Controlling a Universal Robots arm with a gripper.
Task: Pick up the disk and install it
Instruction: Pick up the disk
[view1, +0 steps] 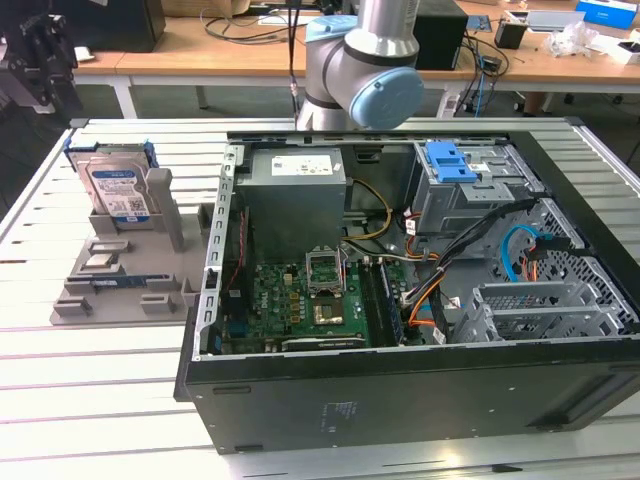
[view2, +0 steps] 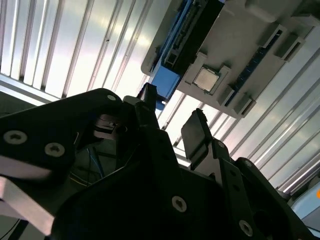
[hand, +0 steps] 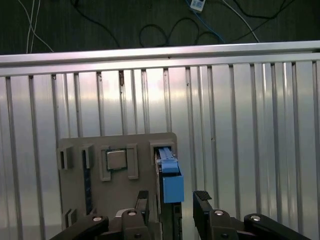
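Note:
The disk (view1: 118, 190) is silver-grey with a white and blue label and blue side rails. It stands on edge in a grey holder (view1: 120, 290) on the slatted table, at the exterior view's left. In the first wrist view my gripper (hand: 172, 205) is open above the holder (hand: 130, 145). The disk's blue rail end (hand: 170, 180) lines up with the gap between the black fingers (hand: 141, 202). I see no contact. The second wrist view shows the same gripper (view2: 172, 117), still open, with the disk (view2: 165, 82) beyond it.
An open computer case (view1: 400, 400) fills the middle and right of the exterior view. Inside are a grey drive cage with a blue bracket (view1: 452, 160), a power-supply box (view1: 295, 190) and a motherboard (view1: 310, 300). A small square chip (hand: 116, 160) lies in the holder. The table edge (hand: 160, 52) runs beyond the holder.

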